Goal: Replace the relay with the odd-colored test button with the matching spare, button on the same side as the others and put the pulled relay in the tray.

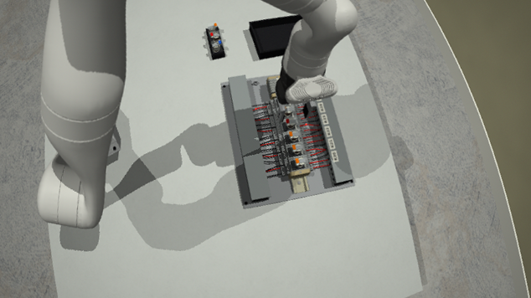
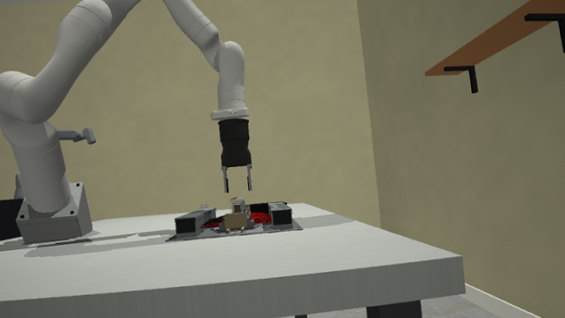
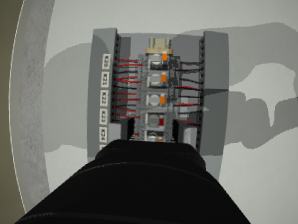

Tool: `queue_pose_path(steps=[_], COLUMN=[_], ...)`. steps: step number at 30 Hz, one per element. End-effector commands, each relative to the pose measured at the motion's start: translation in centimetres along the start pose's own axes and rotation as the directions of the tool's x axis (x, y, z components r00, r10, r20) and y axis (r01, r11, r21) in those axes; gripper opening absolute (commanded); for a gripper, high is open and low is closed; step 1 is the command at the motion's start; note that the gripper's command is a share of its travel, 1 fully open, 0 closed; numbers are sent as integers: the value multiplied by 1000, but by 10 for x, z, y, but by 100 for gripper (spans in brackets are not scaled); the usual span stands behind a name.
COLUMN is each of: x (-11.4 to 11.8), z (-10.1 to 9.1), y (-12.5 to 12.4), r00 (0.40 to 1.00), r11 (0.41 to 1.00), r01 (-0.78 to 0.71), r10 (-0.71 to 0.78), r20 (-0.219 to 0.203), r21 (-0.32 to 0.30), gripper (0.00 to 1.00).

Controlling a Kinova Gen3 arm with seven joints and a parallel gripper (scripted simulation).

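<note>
The relay with the dark red button [image 1: 288, 123] [image 3: 155, 120] sits in the row on the panel, its button on the same side as the others'. Relays with orange buttons, such as this one [image 1: 293, 136] [image 3: 155, 100], stand beyond it toward the tan end block; another, partly hidden, is on its other side. My gripper [image 2: 238, 191] [image 3: 153, 126] is open and empty, pointing down above the row. In the wrist view its fingers straddle the row near the red-button relay. A black holder [image 1: 218, 55] carries spares with orange, red and blue buttons. The black tray [image 1: 272, 55] is partly hidden by the arm.
Grey wiring ducts [image 1: 256, 179] [image 3: 217, 100] flank the relay row, the far one bearing white labels [image 1: 327, 131] [image 3: 104, 97]. Red and black wires run between the ducts and sockets. Tan end block [image 1: 298, 172] [image 2: 236, 221] closes the row. The holder and tray are beyond the panel.
</note>
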State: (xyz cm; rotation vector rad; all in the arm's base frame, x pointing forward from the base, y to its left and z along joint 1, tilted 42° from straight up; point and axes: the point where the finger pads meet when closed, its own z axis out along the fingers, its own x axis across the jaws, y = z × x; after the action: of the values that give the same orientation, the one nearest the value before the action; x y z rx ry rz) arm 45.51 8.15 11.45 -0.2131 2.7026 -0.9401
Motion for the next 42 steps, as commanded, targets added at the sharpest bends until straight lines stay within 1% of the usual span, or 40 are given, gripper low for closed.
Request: queue_pose_path(steps=[1,4,6,7,23,42], x=[2,2,2,1,3,2], z=[11,20,20,16,19,14], y=[-4,-3,-3,0,-5,-5], r00=[1000,1000,1000,1000,1000,1000], r11=[1000,1000,1000,1000,1000,1000], r01=[-4,-4,-4,0,-4,-4], r10=[4,4,4,0,4,5], r20=[-9,-9,-9,-2,-9,-10], r21=[8,8,8,2,8,9], gripper=[100,100,100,100,100,100])
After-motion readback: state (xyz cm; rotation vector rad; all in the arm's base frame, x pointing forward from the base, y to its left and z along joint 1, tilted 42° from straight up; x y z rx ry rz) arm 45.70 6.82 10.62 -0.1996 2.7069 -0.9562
